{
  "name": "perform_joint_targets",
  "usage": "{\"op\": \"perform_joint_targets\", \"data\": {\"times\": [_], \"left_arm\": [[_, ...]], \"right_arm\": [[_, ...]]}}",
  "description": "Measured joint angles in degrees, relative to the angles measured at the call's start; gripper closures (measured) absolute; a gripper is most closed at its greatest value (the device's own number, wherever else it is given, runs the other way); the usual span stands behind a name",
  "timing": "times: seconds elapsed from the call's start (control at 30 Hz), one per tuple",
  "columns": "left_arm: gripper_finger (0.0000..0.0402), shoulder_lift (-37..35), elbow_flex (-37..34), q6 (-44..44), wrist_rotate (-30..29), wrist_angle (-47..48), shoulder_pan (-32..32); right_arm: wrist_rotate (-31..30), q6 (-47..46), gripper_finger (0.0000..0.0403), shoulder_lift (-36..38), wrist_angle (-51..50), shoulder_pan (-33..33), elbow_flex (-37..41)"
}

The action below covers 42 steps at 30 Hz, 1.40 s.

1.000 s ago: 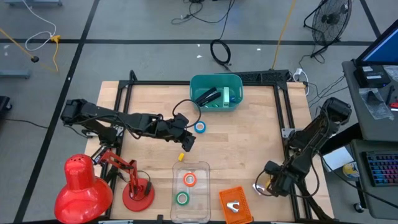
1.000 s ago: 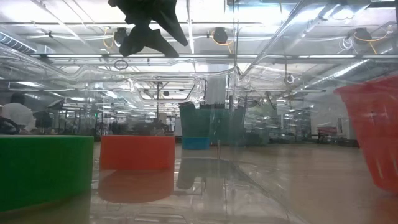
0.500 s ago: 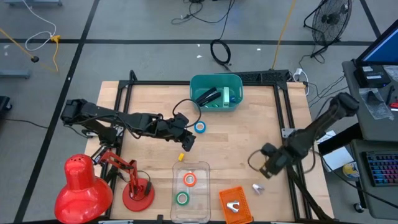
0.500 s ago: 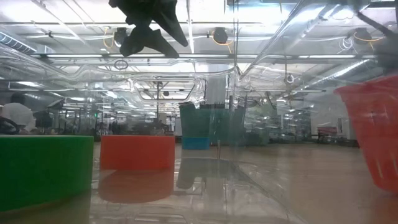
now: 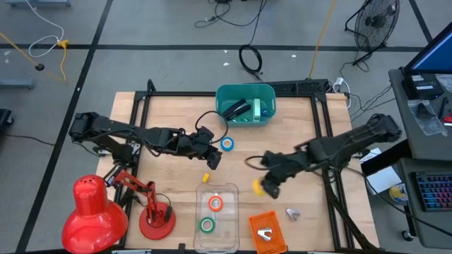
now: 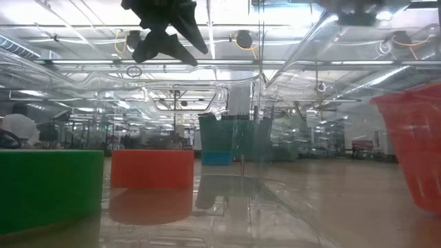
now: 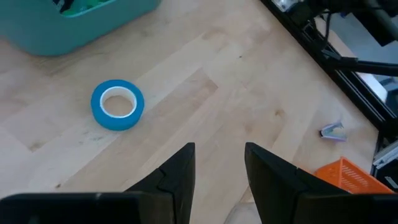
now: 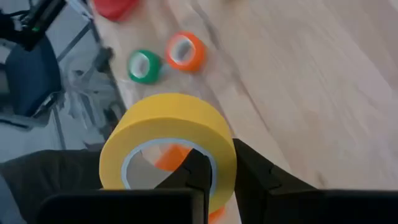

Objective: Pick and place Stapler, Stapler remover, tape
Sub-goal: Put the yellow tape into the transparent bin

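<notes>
My right gripper (image 5: 268, 185) is over the middle of the table, shut on a yellow tape roll (image 8: 168, 146). An orange tape (image 5: 215, 203) and a green tape (image 5: 206, 225) lie flat in a clear tray (image 5: 229, 189) at the near edge. The blue tape (image 7: 117, 104) lies flat on the wood. My left gripper (image 7: 217, 168) hangs open above the table, just on the near side of the blue tape. A dark stapler (image 5: 236, 109) lies in the teal bin (image 5: 268, 92). A small silver piece (image 5: 292, 213), perhaps the stapler remover, rests on the wood. My right gripper pinches the yellow roll's wall (image 8: 214, 158), one finger (image 8: 194, 169) inside the hollow core and the other outside. The fingers slant down from the table's right. The roll is lifted clear of the table and tilted.
An orange basket (image 5: 267, 231) with a pale piece in it stands at the near edge, right of the tray. A red desk lamp (image 5: 95, 208) fills the near left corner. A tiny yellow bit (image 5: 205, 178) lies by the tray. Bare wood stretches between bin and tray.
My right gripper has risen from the near right corner and swung toward the table's middle, turning as it went. It carries the yellow tape, now lifted clear. The small silver piece stays on the wood where the gripper was.
</notes>
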State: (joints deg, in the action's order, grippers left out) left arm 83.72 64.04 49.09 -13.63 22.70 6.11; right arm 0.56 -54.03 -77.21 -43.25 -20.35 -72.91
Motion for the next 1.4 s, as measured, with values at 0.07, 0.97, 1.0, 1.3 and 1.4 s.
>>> {"op": "perform_joint_targets", "data": {"times": [0.07,0.97,1.0,1.3,1.4], "left_arm": [[0.0261,0.0,0.0,0.9,0.0,1.4,-0.6],[0.0261,-0.3,0.0,-4.4,3.0,25.3,5.2],[0.0261,-0.3,0.0,-4.3,3.0,25.4,5.7],[0.0261,-0.3,0.0,-3.9,1.9,25.5,7.9],[0.0261,-0.3,0.0,-3.5,1.5,25.6,8.3]], "right_arm": [[0.8,3.5,0.0370,-4.7,0.6,0.6,-5.3],[-2.3,-3.7,0.0370,-37.1,22.9,-7.7,-25.0],[-3.2,-3.8,0.0370,-37.2,23.5,-8.1,-25.0],[-6.6,2.5,0.0370,-38.0,22.8,-9.7,-25.0],[-6.5,3.6,0.0370,-38.1,22.8,-9.7,-25.0]]}}
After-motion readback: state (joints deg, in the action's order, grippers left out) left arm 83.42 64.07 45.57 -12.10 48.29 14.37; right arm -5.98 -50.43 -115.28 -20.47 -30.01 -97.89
